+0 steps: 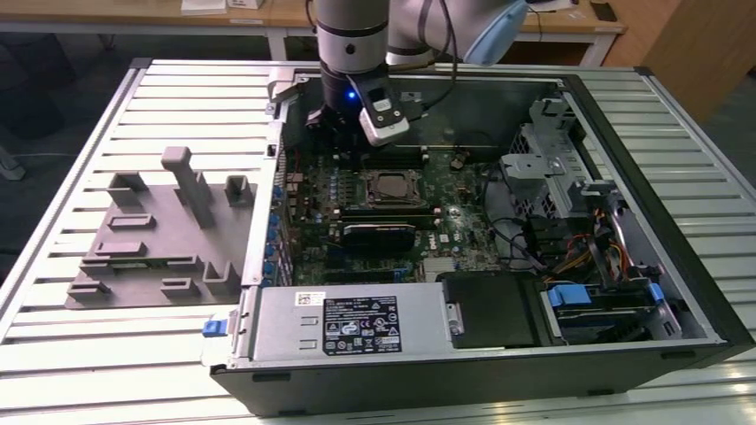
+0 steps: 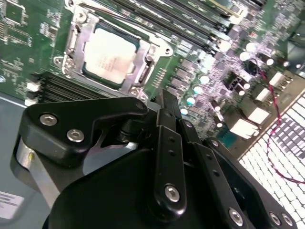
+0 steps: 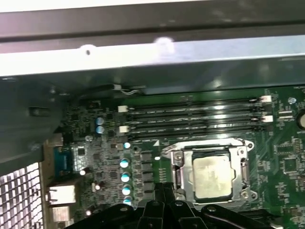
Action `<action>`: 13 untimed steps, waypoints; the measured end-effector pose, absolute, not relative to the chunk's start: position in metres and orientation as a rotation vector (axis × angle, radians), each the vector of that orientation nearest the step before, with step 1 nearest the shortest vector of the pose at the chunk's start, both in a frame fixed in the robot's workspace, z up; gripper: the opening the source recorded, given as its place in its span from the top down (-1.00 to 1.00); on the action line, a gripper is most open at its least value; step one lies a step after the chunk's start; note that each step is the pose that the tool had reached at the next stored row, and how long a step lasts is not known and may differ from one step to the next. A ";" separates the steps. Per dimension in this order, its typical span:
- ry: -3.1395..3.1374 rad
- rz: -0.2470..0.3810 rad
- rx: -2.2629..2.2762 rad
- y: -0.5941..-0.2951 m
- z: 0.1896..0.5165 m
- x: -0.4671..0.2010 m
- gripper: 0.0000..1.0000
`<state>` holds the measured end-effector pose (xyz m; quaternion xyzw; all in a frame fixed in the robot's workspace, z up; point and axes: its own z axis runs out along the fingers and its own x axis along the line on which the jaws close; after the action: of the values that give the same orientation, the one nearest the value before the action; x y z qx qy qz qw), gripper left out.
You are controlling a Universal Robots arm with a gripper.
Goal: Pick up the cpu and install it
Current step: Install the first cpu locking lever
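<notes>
The cpu [image 1: 388,186] is a flat square chip with a silver top. It lies in the metal-framed socket on the green motherboard [image 1: 455,199] inside the open computer case. It also appears in both wrist views [image 2: 108,55] [image 3: 212,177]. My gripper [image 1: 343,142] hangs above the board near the case's back wall, apart from the cpu and toward the exterior view's left of it. In both wrist views the black fingers [image 2: 164,107] [image 3: 162,191] lie pressed together with nothing between them, so the gripper is shut and holds nothing.
A grey plastic fixture [image 1: 142,239] lies on the slatted table at the exterior view's left. Inside the case are a black heatsink block [image 1: 378,235], memory slots [image 3: 190,117], a power supply [image 1: 343,323] in front, and a drive cage with cables [image 1: 555,168] at the right.
</notes>
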<state>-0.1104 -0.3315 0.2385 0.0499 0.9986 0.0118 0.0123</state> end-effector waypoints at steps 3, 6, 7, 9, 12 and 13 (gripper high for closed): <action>3.113 0.037 0.155 -0.332 0.238 -0.115 0.79; 3.113 0.053 0.155 -0.332 0.239 -0.116 0.79; 3.113 0.066 0.156 -0.332 0.238 -0.116 0.79; 3.113 0.095 0.156 -0.332 0.238 -0.117 0.79; 3.113 0.137 0.157 -0.332 0.239 -0.118 0.79; 3.113 0.152 0.157 -0.332 0.238 -0.118 0.79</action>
<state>-0.1182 -0.3315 0.2385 0.0503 0.9975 0.0487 0.0105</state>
